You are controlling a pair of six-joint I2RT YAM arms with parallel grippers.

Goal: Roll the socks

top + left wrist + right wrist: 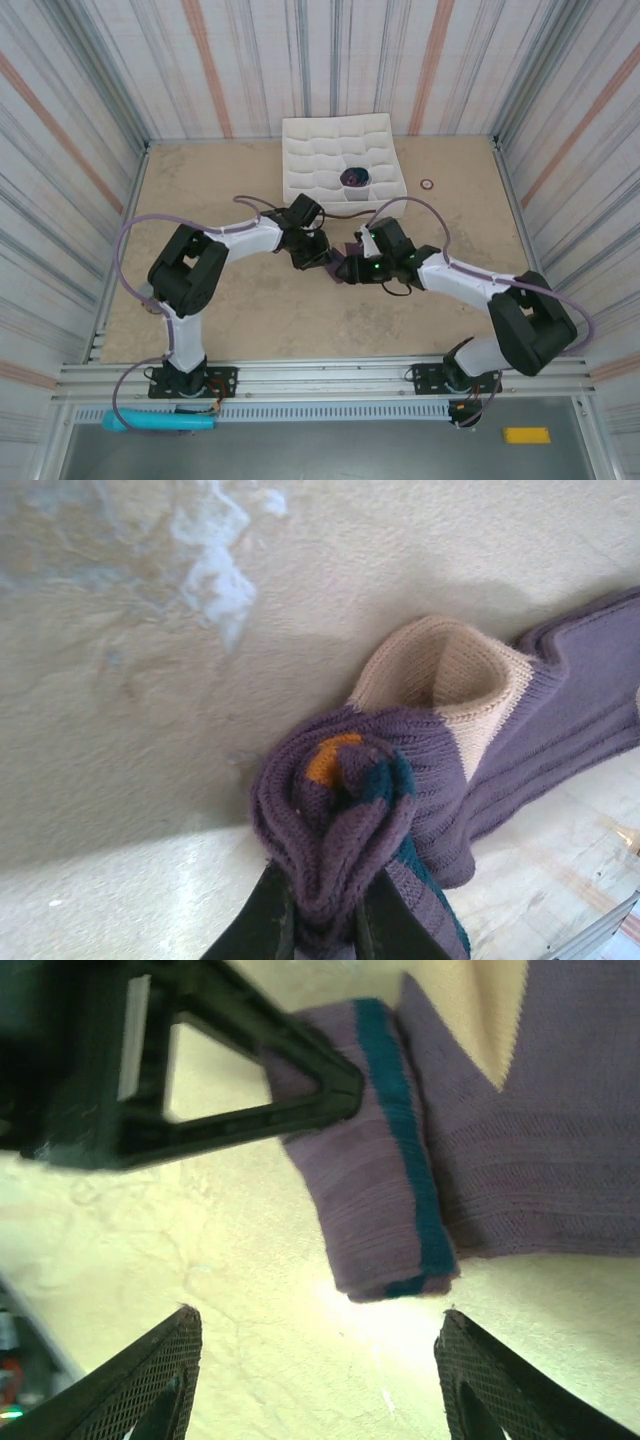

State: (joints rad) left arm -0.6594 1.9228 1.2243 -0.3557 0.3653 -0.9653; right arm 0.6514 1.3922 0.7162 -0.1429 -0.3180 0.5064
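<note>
You've got a beige table [200, 300] inside striped walls, w/ a white wavy-pocketed tray [310, 150] at the far centre. The left arm [190, 270] and right arm [520, 320] both bend inward and meet approx. mid-table, just near of the tray. The socks [335, 800] lie right there between the two wrists, on the table, not in the tray. In your left wrist view they're part rolled: a tight purple bundle w/ an orange spot and dark teal showing at its end. A peach, open-mouthed section sits just behind it, and flat purple fabric runs off to the right. Your left gripper [325, 920] is clenched on that bundle, w/ purple knit squeezed between both black fingers. In the right wrist view one of its fingers [250, 1090] presses on the left edge of a purple fold w/ a teal stripe. Your right gripper [315, 1380] is released: its fingers [150, 1380] stand wide apart w/ bare table between them, just near of the fold and not touching it. A small dark purplish bundle [355, 177] sits in one pocket at the tray's near-right part; too small to tell more. A little red ring [427, 184] lies on the table just right of the tray.
</note>
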